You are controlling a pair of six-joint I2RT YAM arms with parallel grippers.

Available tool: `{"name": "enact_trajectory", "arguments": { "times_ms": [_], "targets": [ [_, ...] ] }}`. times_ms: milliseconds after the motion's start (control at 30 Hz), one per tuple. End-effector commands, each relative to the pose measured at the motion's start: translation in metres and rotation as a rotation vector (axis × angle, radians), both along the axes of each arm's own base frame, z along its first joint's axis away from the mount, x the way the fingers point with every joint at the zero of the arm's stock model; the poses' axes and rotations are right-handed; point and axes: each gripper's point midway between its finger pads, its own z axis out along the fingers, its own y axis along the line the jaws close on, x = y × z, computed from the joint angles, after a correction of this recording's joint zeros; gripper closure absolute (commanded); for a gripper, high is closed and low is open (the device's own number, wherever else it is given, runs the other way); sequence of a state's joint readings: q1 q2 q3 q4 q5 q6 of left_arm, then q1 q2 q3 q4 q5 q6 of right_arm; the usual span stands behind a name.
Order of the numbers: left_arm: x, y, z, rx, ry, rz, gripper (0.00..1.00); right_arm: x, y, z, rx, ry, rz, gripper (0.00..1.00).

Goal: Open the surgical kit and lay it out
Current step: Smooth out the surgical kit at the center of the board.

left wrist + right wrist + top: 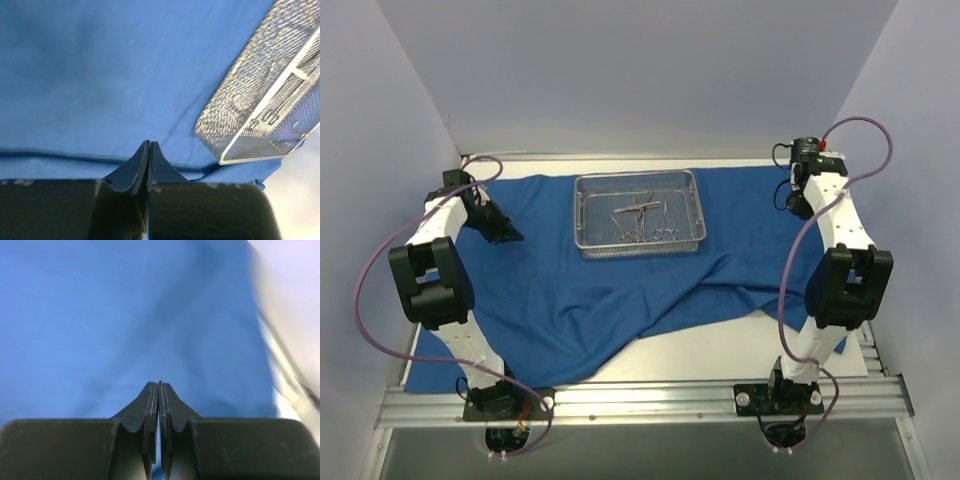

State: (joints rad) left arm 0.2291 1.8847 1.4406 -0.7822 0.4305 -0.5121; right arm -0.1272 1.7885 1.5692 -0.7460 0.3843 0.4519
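Left hand [150, 146]: fingers pressed together, low over the blue cloth wrap [570, 300] near the table's left edge. Right hand [159, 386]: likewise closed, over the wrap near the far right corner; whether either pinches fabric cannot be told. White table [740, 350], bare at its near right corner; pale walls [640, 80] on three sides. Wire-mesh tray [642, 246] on the wrap, far centre, holding ring-handled instruments [645, 212]. Overhead view alone shows the whole layout; left wrist view adds the tray's mesh corner close up; right wrist view gives only cloth and a blurred table edge.

Flat cloth [550, 290] lies open to me on either side of the mesh tray [640, 212], which stands mid-table [750, 352]; rumpled folds [725, 285] rise nearer me.
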Motion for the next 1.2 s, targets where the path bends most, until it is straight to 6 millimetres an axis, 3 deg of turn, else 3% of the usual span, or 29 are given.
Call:
{"name": "enact_trajectory", "arguments": {
  "times_ms": [0,33,100,133,233,367,567,600,667,700,767,900,1100,1133,1167],
  "targets": [
    [0.021,0.001,0.011,0.054,-0.062,-0.03,0.98,0.053,0.026,0.001,0.059,-0.089,0.139,1.0],
    [0.023,-0.003,0.006,0.052,-0.053,-0.037,0.98,0.077,0.03,-0.003,0.088,-0.132,0.149,1.0],
    [0.024,-0.003,0.003,0.055,-0.041,-0.021,0.98,0.099,0.046,-0.027,0.178,-0.127,0.18,1.0],
    [0.024,-0.002,0.003,0.06,-0.031,-0.006,0.98,0.111,0.051,-0.022,0.197,-0.152,0.186,1.0],
    [0.023,0.001,-0.004,0.097,0.008,0.015,0.98,0.124,0.076,-0.047,0.317,-0.142,0.213,1.0],
    [0.008,-0.001,-0.024,0.16,0.143,0.014,0.98,0.12,0.089,-0.072,0.374,-0.105,0.248,1.0],
    [0.012,-0.013,-0.04,0.152,0.187,-0.014,0.98,0.116,0.103,-0.109,0.444,-0.059,0.297,1.0],
    [0.012,-0.016,-0.051,0.149,0.22,-0.024,0.98,0.114,0.104,-0.119,0.457,-0.051,0.294,1.0],
    [0.004,-0.013,-0.059,0.179,0.303,-0.003,0.98,0.113,0.109,-0.129,0.486,-0.046,0.294,1.0],
    [0.012,-0.011,-0.057,0.188,0.303,0.007,0.98,0.11,0.11,-0.139,0.497,-0.028,0.29,1.0],
    [0.006,-0.007,-0.072,0.21,0.393,0.028,0.98,0.112,0.112,-0.148,0.514,-0.03,0.285,1.0],
    [0.026,0.001,-0.078,0.23,0.402,0.065,0.98,0.114,0.113,-0.18,0.547,0.007,0.262,1.0],
    [0.061,0.004,-0.09,0.221,0.407,0.067,0.98,0.127,0.119,-0.199,0.6,0.0,0.238,1.0],
    [0.063,0.004,-0.102,0.214,0.429,0.062,0.98,0.129,0.119,-0.201,0.603,-0.001,0.234,1.0],
    [0.076,0.005,-0.093,0.215,0.391,0.066,0.98,0.134,0.118,-0.199,0.604,-0.014,0.233,1.0]
  ]
}}
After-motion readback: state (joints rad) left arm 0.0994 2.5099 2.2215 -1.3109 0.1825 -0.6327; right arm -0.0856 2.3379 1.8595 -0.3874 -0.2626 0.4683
